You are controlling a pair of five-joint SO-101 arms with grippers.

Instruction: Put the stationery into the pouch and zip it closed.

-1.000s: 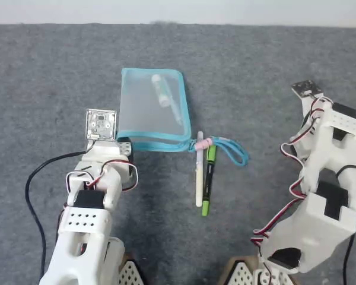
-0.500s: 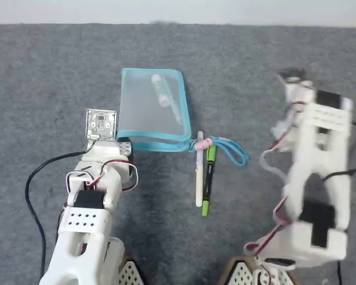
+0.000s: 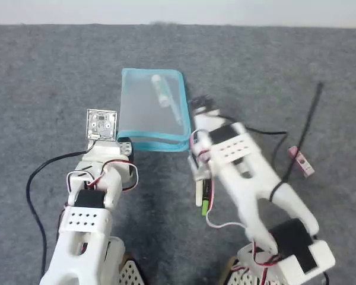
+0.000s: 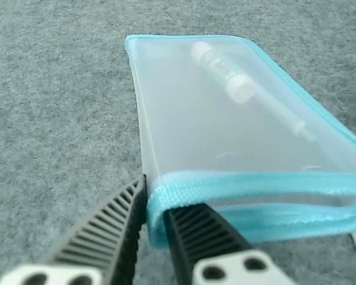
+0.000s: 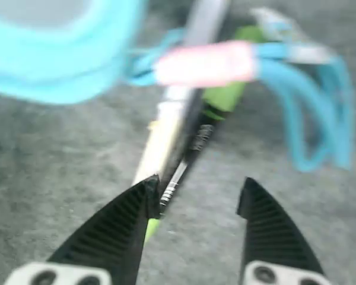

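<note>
So the pouch (image 3: 151, 110) lies flat on the grey felt worktop (image 3: 47, 71), a see-through one with teal edging all round, and there's a white stick-shaped item (image 3: 161, 89) already inside, up near its far edge. The left gripper (image 4: 154, 228) has its jaws pinched tight on the near zipper edge, right at the corner on the left arm's side, so that edge is lifted a bit off the felt. The right gripper (image 5: 199, 190) hangs low over the two pens with its jaws spread wide, gripping nothing; one jaw tip is right beside the white pen (image 5: 166, 127), the other stands over bare felt. The white pen and the green pen (image 5: 225, 98) lie side by side, touching, just off the pouch's other near corner. The pink zipper pull (image 5: 204, 64) and the teal strap (image 5: 308, 101) are draped across their top ends. From above, the right arm covers most of both pens and just their lower ends poke out. There's plenty of open felt beyond the pouch and off to its left. On the right side, a black cable (image 3: 308, 119) with a small pink piece (image 3: 301, 160) lies on the felt.
</note>
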